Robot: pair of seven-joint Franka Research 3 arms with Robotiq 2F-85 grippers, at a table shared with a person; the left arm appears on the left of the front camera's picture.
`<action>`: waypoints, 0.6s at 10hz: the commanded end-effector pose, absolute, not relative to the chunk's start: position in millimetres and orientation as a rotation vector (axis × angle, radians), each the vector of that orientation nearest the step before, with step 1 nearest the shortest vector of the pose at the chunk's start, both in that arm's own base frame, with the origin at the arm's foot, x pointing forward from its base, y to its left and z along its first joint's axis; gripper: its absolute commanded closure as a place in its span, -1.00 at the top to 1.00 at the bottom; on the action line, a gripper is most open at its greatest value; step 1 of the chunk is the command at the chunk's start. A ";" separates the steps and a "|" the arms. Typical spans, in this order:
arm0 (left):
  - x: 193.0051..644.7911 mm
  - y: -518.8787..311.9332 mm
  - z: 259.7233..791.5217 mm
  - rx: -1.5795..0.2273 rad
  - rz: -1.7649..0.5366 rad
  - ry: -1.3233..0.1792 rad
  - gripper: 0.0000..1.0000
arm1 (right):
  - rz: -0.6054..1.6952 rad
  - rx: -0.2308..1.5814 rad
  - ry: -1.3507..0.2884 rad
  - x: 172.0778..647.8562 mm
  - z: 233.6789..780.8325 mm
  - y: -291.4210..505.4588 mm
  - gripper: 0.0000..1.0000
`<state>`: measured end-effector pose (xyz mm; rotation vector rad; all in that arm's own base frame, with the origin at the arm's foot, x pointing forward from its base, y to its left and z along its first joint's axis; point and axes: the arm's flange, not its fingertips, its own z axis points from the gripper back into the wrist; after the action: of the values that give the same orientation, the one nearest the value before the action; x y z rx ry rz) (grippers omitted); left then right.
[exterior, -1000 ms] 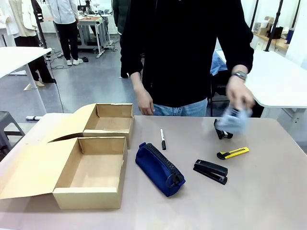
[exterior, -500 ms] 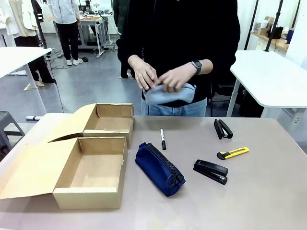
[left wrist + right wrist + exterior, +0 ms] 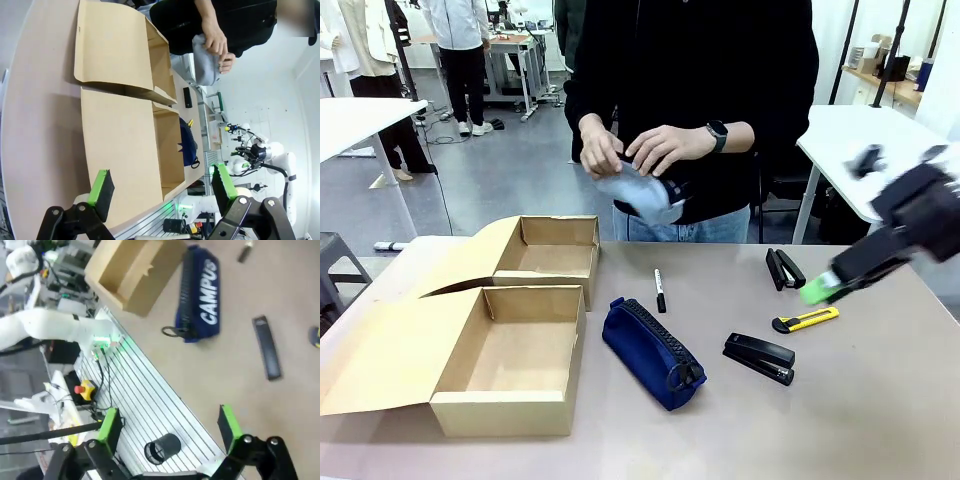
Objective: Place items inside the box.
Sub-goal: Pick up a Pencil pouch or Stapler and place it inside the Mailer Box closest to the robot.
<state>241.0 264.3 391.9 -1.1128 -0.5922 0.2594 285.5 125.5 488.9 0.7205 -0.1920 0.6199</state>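
The front camera sits raised at the robot's edge of the table (image 3: 880, 400) and faces across it to the person (image 3: 690, 100) standing close at the far side. The left wrist camera, rolled sideways, looks along the table over the nearer box (image 3: 125, 150) toward that person, while the right wrist camera hangs over the near edge, looking down. All three share that box and the pouch (image 3: 652, 352).

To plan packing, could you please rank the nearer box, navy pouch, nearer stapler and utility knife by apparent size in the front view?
1. nearer box
2. navy pouch
3. nearer stapler
4. utility knife
The last two look close in length, though the stapler is thicker.
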 end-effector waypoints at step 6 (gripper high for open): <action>240.2 264.3 392.7 -1.131 0.243 -0.628 1.00 | 0.686 0.440 0.005 301.5 478.3 192.0 1.00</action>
<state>240.6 264.4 392.2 -1.1136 -0.5934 0.2591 283.4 143.1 482.6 0.5822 -0.1096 0.6542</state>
